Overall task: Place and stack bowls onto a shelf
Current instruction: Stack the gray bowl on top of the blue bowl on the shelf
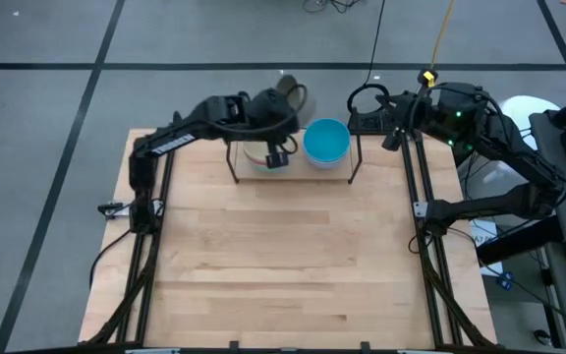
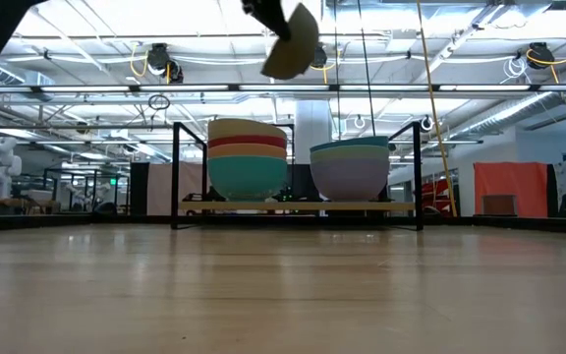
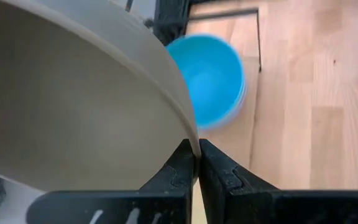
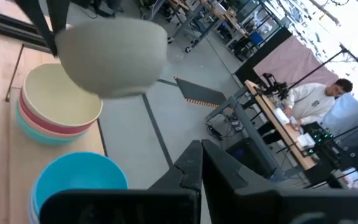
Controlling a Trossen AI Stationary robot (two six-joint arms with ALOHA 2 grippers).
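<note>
The left gripper [image 3: 197, 163] pinches the rim of a small olive-grey plastic bowl [image 3: 73, 106], its fingers closed narrowly on the wall, holding it tilted high above the low black metal-rod shelf [image 2: 298, 207] at the table's far edge. The left stack, topped by a cream bowl [image 4: 58, 93], lies below and to the left of the carried bowl; the blue-topped right stack [image 1: 326, 142] sits just to its right. The right gripper [image 4: 199, 163] waits at the far right, fingers together and empty. No writing is legible.
</note>
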